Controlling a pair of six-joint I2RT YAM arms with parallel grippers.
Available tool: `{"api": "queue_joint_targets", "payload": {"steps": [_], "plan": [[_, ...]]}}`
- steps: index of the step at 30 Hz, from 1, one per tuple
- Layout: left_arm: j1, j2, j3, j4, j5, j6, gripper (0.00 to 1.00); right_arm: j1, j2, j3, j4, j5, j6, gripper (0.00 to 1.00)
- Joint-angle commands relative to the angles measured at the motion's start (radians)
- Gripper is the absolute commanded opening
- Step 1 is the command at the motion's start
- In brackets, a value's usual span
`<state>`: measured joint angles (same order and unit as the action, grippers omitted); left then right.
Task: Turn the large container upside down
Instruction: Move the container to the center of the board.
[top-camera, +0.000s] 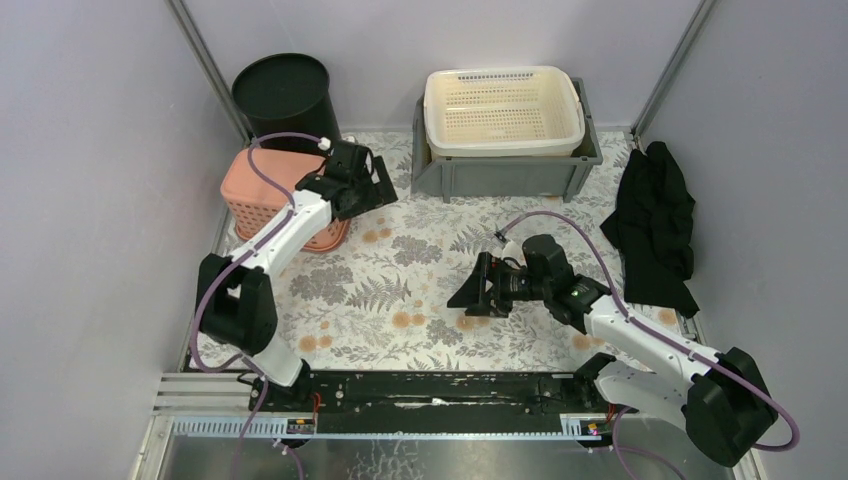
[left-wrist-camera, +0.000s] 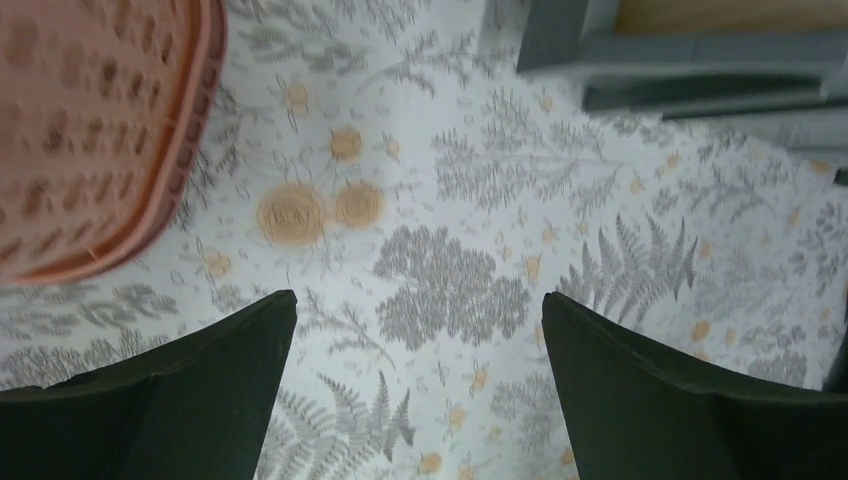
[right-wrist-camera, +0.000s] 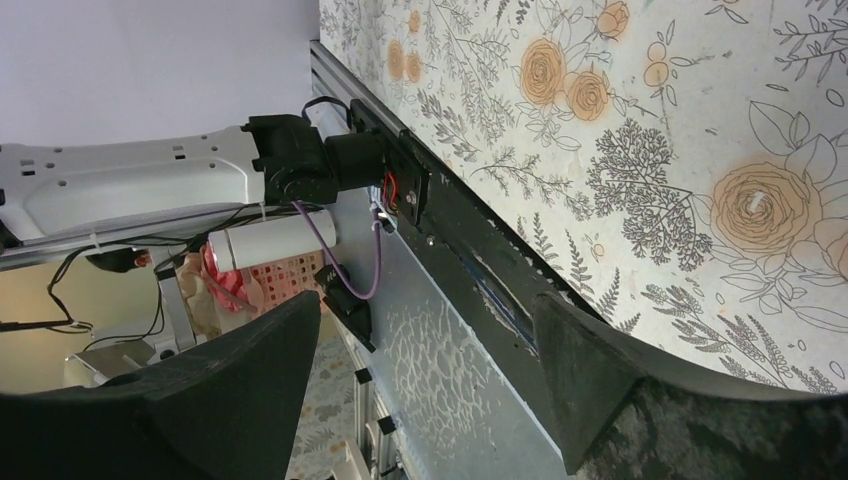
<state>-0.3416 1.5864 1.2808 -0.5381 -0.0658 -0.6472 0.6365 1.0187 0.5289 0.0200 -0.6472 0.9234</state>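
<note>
The large container, a pink perforated basket (top-camera: 280, 195), stands at the back left with its flared rim down on the flowered table; its wall and rim fill the top left of the left wrist view (left-wrist-camera: 90, 130). My left gripper (top-camera: 385, 185) hangs just right of it, apart from it, open and empty over the tablecloth (left-wrist-camera: 420, 300). My right gripper (top-camera: 465, 298) hovers low over the middle of the table, turned on its side and pointing left. It is open with nothing between its fingers (right-wrist-camera: 428, 305).
A black round bin (top-camera: 283, 95) stands behind the pink basket. At the back, a grey crate (top-camera: 500, 172) holds a cream perforated basket (top-camera: 503, 108). A black cloth (top-camera: 655, 225) lies at the right edge. The crate's corner (left-wrist-camera: 700, 60) shows in the left wrist view.
</note>
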Motion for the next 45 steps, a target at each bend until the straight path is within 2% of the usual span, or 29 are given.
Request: {"api": "queue_joint_targets", "payload": {"steps": [1,7,13,19,22,27,31,37,45], "plan": [[0.061,0.063,0.105,0.046,-0.031,0.057,1.00,0.000,-0.010,0.000,-0.023,0.008,-0.021,0.85],[0.111,0.178,0.236,0.033,-0.062,0.088,1.00,0.000,-0.014,-0.003,-0.022,0.000,-0.021,0.85],[0.178,0.244,0.260,0.059,-0.071,0.099,1.00,0.000,-0.033,-0.008,-0.048,0.002,-0.030,0.85],[0.251,0.279,0.271,0.092,-0.032,0.112,1.00,0.000,-0.035,-0.010,-0.054,0.002,-0.033,0.86],[0.259,0.292,0.319,0.090,-0.013,0.127,1.00,0.000,-0.023,-0.007,-0.051,0.001,-0.034,0.86],[0.240,0.263,0.350,0.109,0.108,0.108,1.00,0.000,0.012,0.038,-0.078,0.020,-0.063,0.86],[0.200,0.198,0.332,0.132,0.181,0.099,1.00,0.000,0.058,0.160,-0.203,0.078,-0.159,0.86],[0.132,0.067,0.273,0.119,0.236,0.071,1.00,-0.001,0.181,0.439,-0.402,0.201,-0.323,0.85],[0.082,-0.190,-0.022,0.136,0.248,0.035,1.00,-0.069,0.426,0.928,-0.607,0.335,-0.495,0.77]]}}
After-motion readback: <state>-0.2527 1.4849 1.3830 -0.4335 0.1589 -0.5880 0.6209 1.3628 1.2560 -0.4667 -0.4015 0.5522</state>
